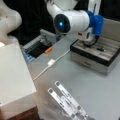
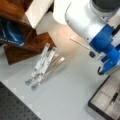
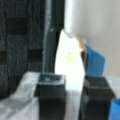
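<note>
Clamped on the lid's edge (image 3: 70, 67): black fingers (image 3: 51, 100) of the hand (image 3: 72, 97), poised over the grey tray (image 1: 87, 58). Keep grip square, raise the lid slowly. Metal stand (image 1: 66, 101) on the desk (image 1: 100, 90), well apart from tray.

The edge of a lid is clamped betw. the claw (image 3: 73, 96) fingers (image 3: 51, 92). The claw is high over a shallow black-rimmed tray (image 1: 82, 53) at a front view's right.
</note>
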